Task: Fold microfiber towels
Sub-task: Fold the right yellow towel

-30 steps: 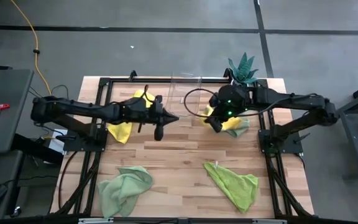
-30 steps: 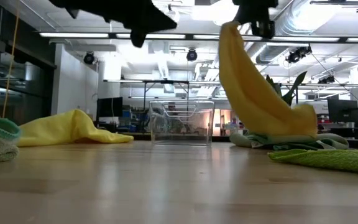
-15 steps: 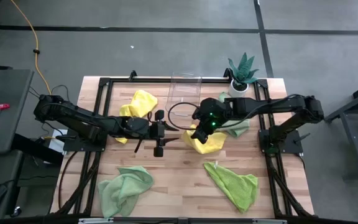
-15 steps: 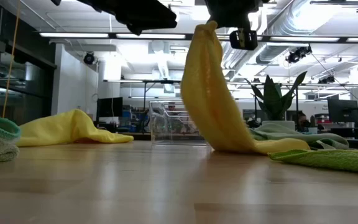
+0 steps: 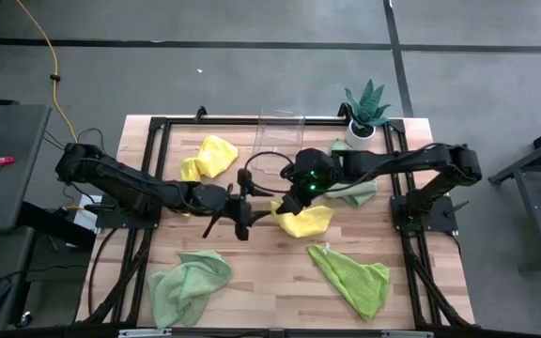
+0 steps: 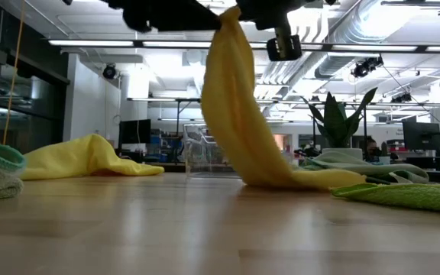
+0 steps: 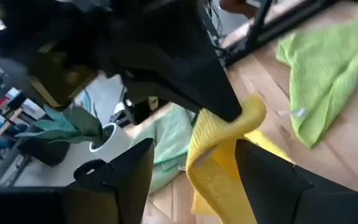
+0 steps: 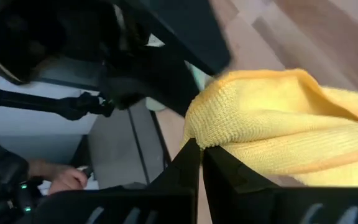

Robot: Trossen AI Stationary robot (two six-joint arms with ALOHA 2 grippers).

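Note:
A bright yellow towel (image 6: 235,114) hangs from my right gripper (image 5: 289,199), which is shut on it above the table's middle. The towel's lower end (image 5: 310,222) lies on the wood. My left gripper (image 7: 191,180) is open beside it, one finger on either side of the hanging towel (image 7: 219,155); whether they touch it I cannot tell. A second yellow towel (image 5: 209,155) lies far left. A mint green towel (image 5: 188,282) lies near left and a lime green one (image 5: 350,277) near right. A pale green towel (image 5: 360,192) lies at the right. My right gripper pinches a bunched upper corner of the yellow towel (image 8: 197,134) between its two fingers. The corner is raised well above the table. The towel hangs slack below the fingers, slanting toward the table's right, with its lower end (image 6: 319,179) on the wood.
A clear bin (image 5: 280,131) stands at the far edge in the middle, with a potted plant (image 5: 366,105) at the far right corner. Bare wood (image 5: 261,272) lies between the two near towels. Black frame rails run along the table's sides.
My right gripper has carried the yellow towel's corner toward the table's left and a little nearer, dragging the towel off the pale green one; its lower end trails on the wood. My left gripper has moved a little nearer and has opened around the towel.

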